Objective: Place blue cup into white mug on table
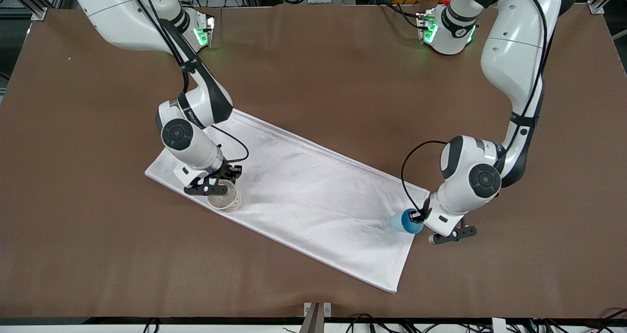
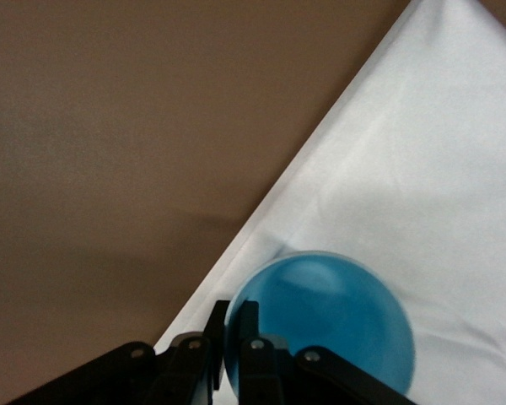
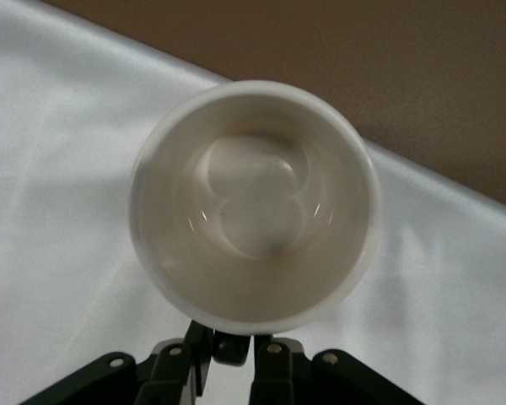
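The blue cup (image 1: 405,221) stands upright on the white cloth (image 1: 303,196), at the cloth's corner toward the left arm's end of the counter (image 1: 313,59). The left end effector (image 1: 417,219) is down at the cup; in the left wrist view its fingers (image 2: 246,337) are drawn close together on the cup's (image 2: 320,325) rim, one inside the wall and one outside, so it appears to pinch the rim, though the contact itself is partly hidden.

The white mug (image 1: 224,198) stands upright well apart from the cup, on the cloth near its edge toward the right arm's end of the counter. Its cream inside (image 3: 253,202) is bare and glossy. The right end effector (image 1: 226,178) is low at the mug; its fingers (image 3: 204,354) sit narrowly apart right at the mug's wall, and whether they actually clamp something there cannot be told.

The cloth lies flat and slantwise on the brown counter, with faint creases. Pale lettering runs along a dark band near the right arm's wrist (image 1: 193,120), too small to read. A digit that looks like a 4 shows on the left arm's base (image 1: 463,32).
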Action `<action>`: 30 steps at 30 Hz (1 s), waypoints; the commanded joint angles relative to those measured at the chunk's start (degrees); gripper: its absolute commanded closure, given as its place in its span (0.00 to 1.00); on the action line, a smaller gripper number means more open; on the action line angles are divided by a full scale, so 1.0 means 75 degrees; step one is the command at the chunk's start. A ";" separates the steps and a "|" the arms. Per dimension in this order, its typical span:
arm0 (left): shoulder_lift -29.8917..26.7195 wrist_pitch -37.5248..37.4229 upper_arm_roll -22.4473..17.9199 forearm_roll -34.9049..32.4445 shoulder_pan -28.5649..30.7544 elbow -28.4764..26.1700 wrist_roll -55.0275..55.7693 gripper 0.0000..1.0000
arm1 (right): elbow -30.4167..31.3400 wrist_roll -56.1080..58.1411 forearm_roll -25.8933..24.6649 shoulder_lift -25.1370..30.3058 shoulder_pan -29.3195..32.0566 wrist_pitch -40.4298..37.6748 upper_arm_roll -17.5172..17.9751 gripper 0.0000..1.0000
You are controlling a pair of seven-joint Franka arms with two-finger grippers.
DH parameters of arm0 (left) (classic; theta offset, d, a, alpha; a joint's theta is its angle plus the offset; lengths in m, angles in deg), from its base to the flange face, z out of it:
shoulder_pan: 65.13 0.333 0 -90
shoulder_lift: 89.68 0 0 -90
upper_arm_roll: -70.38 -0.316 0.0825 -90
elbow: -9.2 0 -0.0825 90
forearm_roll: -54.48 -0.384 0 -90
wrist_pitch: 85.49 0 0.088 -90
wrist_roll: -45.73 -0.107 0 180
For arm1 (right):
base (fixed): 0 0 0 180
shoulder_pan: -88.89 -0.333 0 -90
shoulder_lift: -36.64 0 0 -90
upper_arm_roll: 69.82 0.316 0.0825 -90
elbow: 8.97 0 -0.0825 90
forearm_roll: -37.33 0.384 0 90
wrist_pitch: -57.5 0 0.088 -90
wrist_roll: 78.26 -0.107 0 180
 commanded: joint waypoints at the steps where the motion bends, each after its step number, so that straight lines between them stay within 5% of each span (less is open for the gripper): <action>1: -0.0434 -0.1110 -0.0101 -0.0434 -0.0102 0.0000 0.0248 1.00 | -0.0495 -0.0174 -0.0182 -0.0012 -0.0186 -0.0335 -0.0045 1.00; 7: -0.1172 -0.2388 -0.0054 -0.0598 -0.0044 -0.0106 0.0154 1.00 | -0.1631 -0.0513 -0.0100 -0.0012 -0.0596 -0.1705 0.0037 1.00; 12: -0.1712 -0.2893 -0.0042 -0.0610 -0.0079 -0.0480 0.0119 1.00 | -0.2136 -0.1356 -0.0077 -0.0036 -0.1310 -0.1871 0.0142 1.00; 20: -0.2825 -0.2894 -0.0019 -0.0622 -0.0079 -0.1850 -0.0021 1.00 | -0.2453 -0.2891 0.0157 -0.0164 -0.2541 -0.1812 0.0142 1.00; 30: -0.4325 -0.2356 -0.0007 -0.0599 0.0109 -0.3655 -0.0678 1.00 | -0.3717 -0.5071 0.0123 -0.1511 -0.4053 -0.1450 0.0376 1.00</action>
